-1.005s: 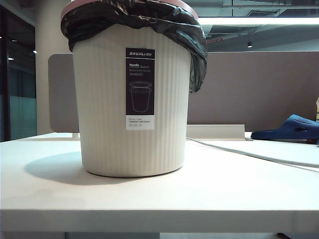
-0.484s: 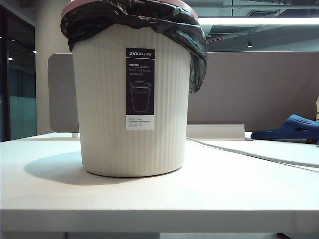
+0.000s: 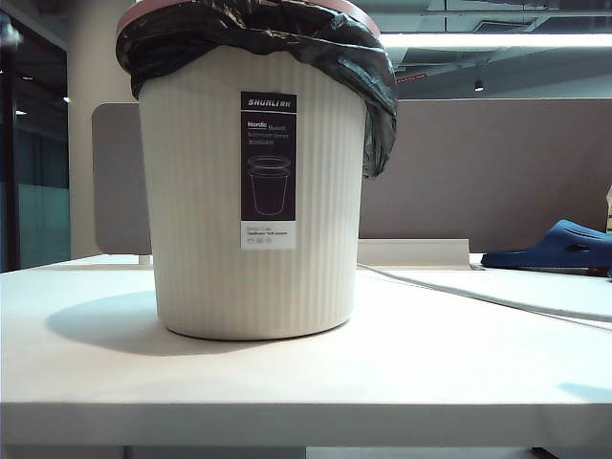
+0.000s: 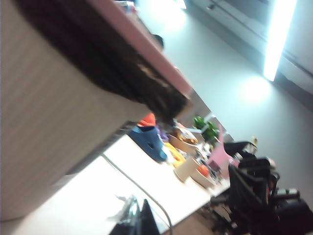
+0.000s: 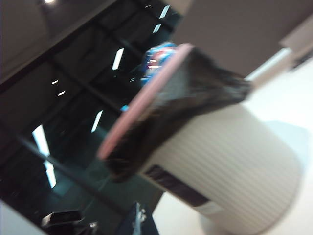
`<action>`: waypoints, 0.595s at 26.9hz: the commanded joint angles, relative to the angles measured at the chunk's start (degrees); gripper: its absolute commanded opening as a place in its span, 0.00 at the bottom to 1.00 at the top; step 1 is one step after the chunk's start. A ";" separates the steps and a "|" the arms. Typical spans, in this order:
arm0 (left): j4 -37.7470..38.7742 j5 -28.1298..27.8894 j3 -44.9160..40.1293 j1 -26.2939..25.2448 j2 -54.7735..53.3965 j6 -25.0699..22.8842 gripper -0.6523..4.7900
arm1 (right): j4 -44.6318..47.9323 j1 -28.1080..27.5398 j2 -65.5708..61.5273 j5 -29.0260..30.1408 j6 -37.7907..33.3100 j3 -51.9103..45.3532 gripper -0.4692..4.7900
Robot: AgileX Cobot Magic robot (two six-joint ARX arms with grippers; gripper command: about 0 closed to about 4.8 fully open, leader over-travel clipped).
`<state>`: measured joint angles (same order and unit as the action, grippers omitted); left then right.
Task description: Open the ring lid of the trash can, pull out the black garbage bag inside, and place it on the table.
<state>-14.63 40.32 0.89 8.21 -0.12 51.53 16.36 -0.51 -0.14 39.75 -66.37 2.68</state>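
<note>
At the edge of each wrist view, jaws: only dark tips show; nothing lies between them.
Left gripper [image 4: 138, 221]: pressed together, holding nothing, low beside the trash can and apart from it; out of sight in the exterior view.
Right gripper [image 5: 141, 221]: pressed together, holding nothing, above the table to the right of the can, not touching it; out of sight in the exterior view.
Trash can [image 3: 256, 201]: cream-white, ribbed, upright on the table, its black-and-white label facing the exterior camera.
Contents of the can: the black garbage bag [image 3: 287, 43] lines it; the bag's glossy, crinkled top is folded outward over the mouth and hangs down the outer wall, lowest on the right side in the exterior view. What lies inside the bag cannot be seen.
Ring lid [image 3: 349, 10]: dusty-pink hoop seated on the can's mouth, over the folded bag edge; it shows as a pink band in both wrist views [image 5: 142, 100].
Table [image 3: 402, 373]: white top with a thick pale front edge; the can's shadow falls to its left in the exterior view.
Cable [image 3: 478, 298]: pale, running across the tabletop from behind the can toward the right.
Blue slipper [image 3: 559, 246]: on the table at far right, well apart from the can.
Grey partition [image 3: 478, 172]: standing behind the table.
</note>
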 commanded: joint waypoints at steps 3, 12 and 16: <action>-1.22 4.24 3.48 0.02 -0.04 -3.08 0.11 | -1.92 3.80 -0.04 -0.26 0.66 4.42 0.09; 3.67 5.55 11.54 0.00 -0.04 -10.60 0.11 | -7.80 7.74 -1.81 -2.97 2.99 11.02 0.09; 6.16 5.29 15.02 -0.02 -0.07 -11.82 0.11 | -11.72 7.82 -5.18 -2.95 8.28 15.52 0.09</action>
<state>-9.08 45.50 14.74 8.21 -0.16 40.86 5.61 7.31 -4.10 37.06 -61.28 16.62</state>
